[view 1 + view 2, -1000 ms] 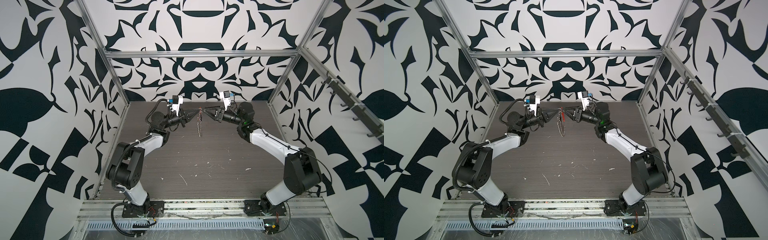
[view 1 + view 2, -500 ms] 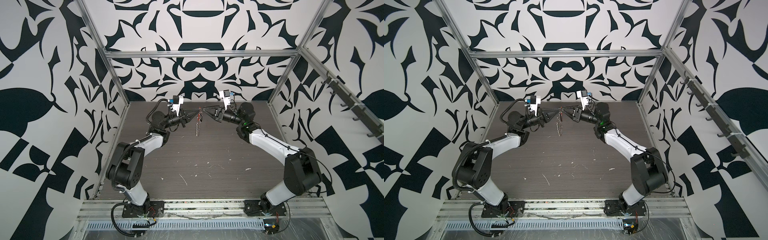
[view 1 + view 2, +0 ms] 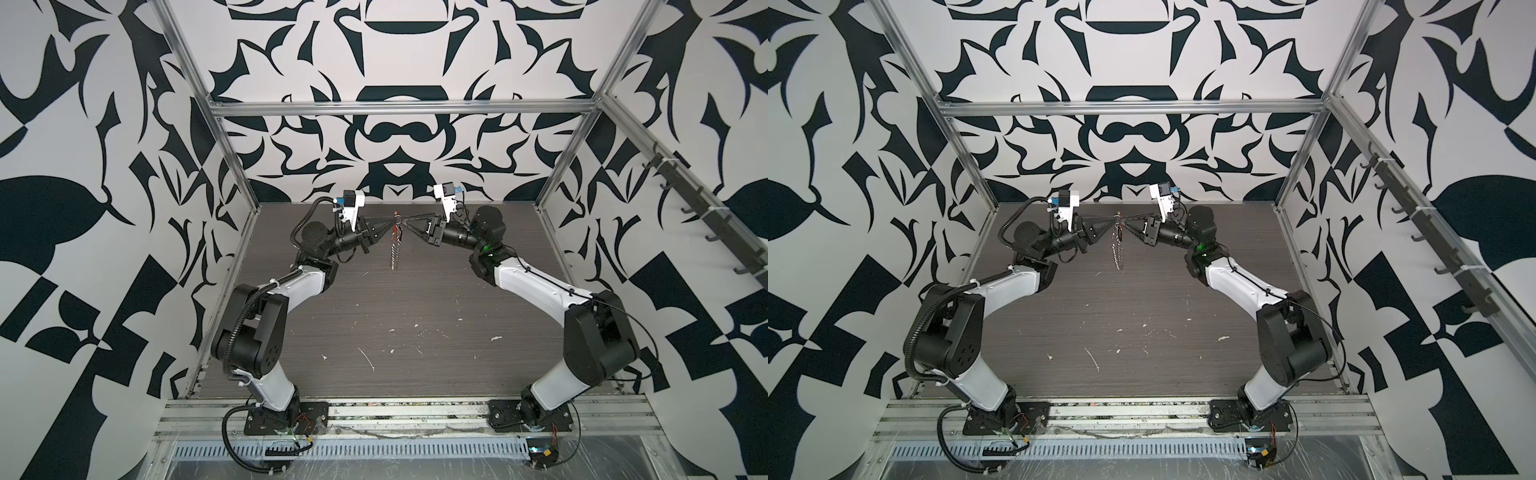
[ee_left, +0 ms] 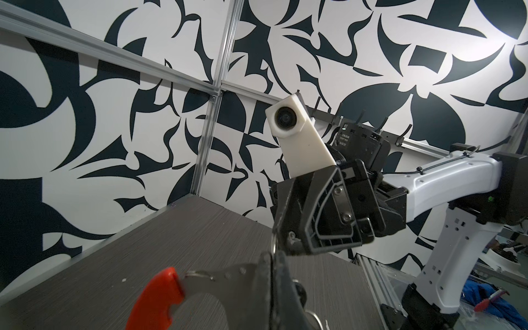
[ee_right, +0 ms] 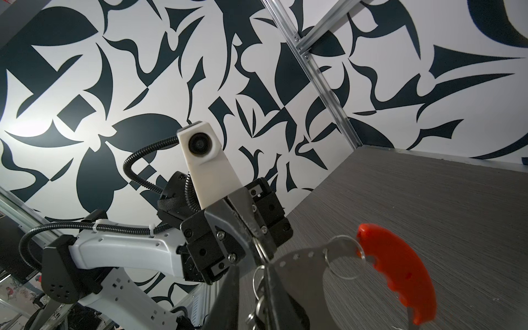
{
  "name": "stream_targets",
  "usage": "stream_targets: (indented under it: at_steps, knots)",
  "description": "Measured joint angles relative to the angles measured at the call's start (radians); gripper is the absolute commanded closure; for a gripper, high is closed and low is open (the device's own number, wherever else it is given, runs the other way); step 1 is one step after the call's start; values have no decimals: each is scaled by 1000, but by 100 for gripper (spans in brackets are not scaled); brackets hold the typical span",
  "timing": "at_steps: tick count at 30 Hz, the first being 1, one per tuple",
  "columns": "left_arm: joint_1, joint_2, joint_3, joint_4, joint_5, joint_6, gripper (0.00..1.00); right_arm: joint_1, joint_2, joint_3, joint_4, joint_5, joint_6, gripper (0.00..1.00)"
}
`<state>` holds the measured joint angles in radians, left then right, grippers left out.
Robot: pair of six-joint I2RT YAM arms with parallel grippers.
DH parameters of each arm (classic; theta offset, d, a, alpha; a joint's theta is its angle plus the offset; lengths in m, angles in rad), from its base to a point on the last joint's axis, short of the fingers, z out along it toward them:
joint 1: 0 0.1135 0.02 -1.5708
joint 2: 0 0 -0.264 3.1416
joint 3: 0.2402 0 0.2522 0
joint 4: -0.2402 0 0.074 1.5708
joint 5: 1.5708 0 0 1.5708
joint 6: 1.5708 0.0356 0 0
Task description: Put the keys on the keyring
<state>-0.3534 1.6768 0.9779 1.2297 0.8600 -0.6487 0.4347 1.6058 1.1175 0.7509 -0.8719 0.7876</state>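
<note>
Your right gripper (image 3: 406,225) has narrowed to pinch the silvery chain keyring (image 3: 395,249) with red plastic curve, hanging mid-air from your left gripper (image 3: 390,226), right fingers still part open. Only the left hold steadies it for threading; black key unseen.

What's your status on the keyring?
Left gripper shut on keyring, held midair. Right gripper part open at its ring end. Key not discernible. Nothing in the way.

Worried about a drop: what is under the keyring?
Only bare dark table shows below the keyring, which hangs from where the left gripper and right gripper meet. The links hide the spot right beneath. Its lowest links do not touch the table.
</note>
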Motion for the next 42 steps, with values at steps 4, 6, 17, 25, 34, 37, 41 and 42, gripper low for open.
stream_targets:
  at_steps: [4, 6, 17, 25, 34, 37, 41, 42]
  knots:
    - [2, 0, 0, 0, -2, -8, 100, 2, 10, 8, 3, -5, 0, 76]
    - [4, 0, 1, 0, -6, -11, 100, 4, 17, 13, 7, -8, 2, 72]
    - [3, 0, 3, 2, 1, -21, 100, 8, 52, 28, 10, -8, 1, 71]
    - [2, 0, 5, 5, 2, -28, 100, 8, 56, 41, 10, -10, 6, 87]
    - [2, 0, 5, 4, 4, -31, 95, 8, 56, 41, 0, -13, -20, 100]
    - [4, -17, 5, -66, 8, 45, 79, 8, 53, 61, -82, -16, -80, 100]
    - [7, -115, 8, -374, 1, 312, 76, 11, 29, 102, -294, 17, -242, 100]
    - [6, -153, 23, -509, -5, 421, 77, 13, 15, 106, -352, 33, -299, 100]
